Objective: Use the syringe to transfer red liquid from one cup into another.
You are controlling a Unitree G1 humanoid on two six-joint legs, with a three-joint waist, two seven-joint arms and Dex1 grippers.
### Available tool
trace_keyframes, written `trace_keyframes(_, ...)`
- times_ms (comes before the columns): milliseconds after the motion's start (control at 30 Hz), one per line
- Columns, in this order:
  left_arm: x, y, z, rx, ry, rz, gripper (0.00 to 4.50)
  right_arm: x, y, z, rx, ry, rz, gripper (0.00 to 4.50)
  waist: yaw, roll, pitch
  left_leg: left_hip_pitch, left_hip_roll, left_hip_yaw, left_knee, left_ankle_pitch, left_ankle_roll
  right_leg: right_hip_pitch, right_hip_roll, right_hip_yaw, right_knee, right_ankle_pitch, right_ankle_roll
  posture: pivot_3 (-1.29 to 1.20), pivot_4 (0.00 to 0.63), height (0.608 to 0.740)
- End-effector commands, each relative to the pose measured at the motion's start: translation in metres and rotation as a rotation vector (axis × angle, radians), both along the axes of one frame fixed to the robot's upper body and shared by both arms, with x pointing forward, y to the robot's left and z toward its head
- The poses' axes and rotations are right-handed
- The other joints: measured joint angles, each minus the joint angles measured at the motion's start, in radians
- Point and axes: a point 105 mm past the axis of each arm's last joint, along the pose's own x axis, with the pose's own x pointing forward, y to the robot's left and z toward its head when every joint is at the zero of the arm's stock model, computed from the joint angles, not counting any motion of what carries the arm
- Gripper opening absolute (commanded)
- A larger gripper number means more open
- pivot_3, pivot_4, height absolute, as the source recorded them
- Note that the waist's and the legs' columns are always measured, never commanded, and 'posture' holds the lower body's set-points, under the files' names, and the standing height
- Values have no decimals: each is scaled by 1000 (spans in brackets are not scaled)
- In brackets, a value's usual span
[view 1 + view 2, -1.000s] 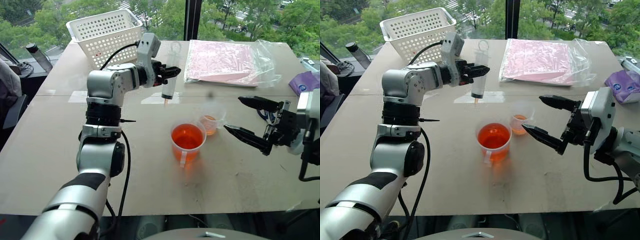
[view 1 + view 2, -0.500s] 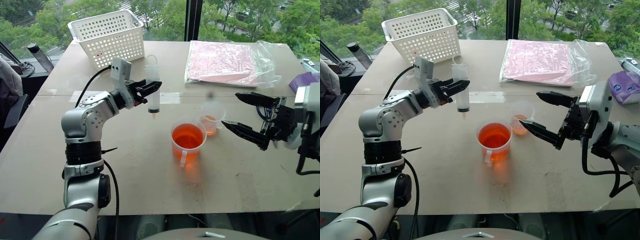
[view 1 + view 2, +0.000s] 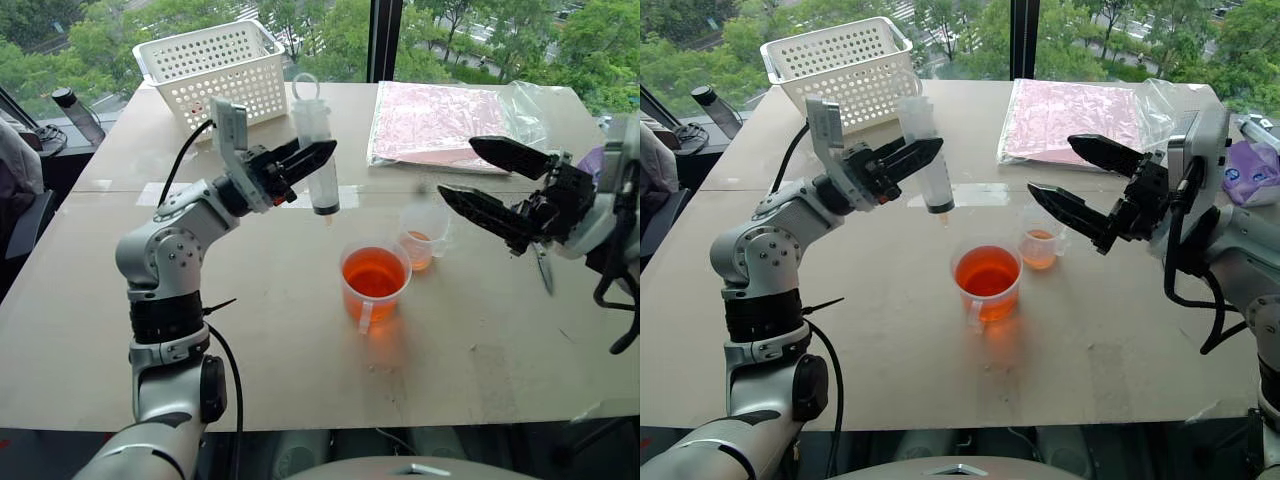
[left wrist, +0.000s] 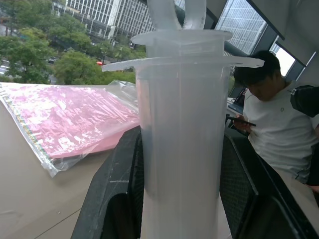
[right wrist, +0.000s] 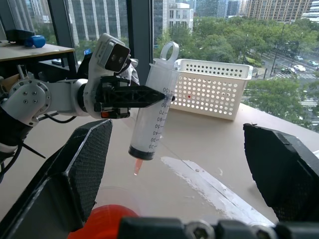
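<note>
My left gripper (image 3: 305, 160) is shut on the clear syringe (image 3: 318, 150), gripping its barrel (image 4: 182, 139) from both sides. The syringe hangs nearly upright in the air, ring end up, with a reddish tip (image 5: 135, 169). It is above the table, behind and left of the large handled cup (image 3: 375, 285), which holds the red liquid (image 3: 375, 273). The small cup (image 3: 422, 240) stands just right of it with a little orange liquid at the bottom. My right gripper (image 3: 456, 168) is open and empty in the air, right of the small cup and above it.
A white perforated basket (image 3: 215, 70) stands at the back left. A pink pack in a clear bag (image 3: 450, 120) lies at the back right, with a purple packet (image 3: 1250, 170) at the right edge. A bottle (image 3: 75, 110) stands off the table's left. A seated person (image 4: 279, 124) is beyond the table.
My left arm has drawn back toward me with the syringe still gripped, and the elbow has dropped. My right gripper has risen and moved in toward the cups, still open.
</note>
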Motion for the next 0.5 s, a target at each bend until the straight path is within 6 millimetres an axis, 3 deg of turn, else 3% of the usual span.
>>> trace_keyframes(33,-22,-19,23,4,-113,-130,1413,5,6,22,66,4,4,4500,-1,0,0,0,0,0,0,0,0,0,0,0,0,0,0,0,150,740)
trace_keyframes(267,-39,-43,47,7,-201,-291,1413,9,15,38,79,55,53,4500,7,0,0,-1,0,0,0,0,0,0,0,-1,-2,0,0,0,150,740)
trace_keyframes(500,-54,-60,34,68,-204,-424,1413,9,4,41,81,78,17,4500,3,0,0,-1,0,0,-1,0,0,0,0,-1,-3,0,0,0,150,740)
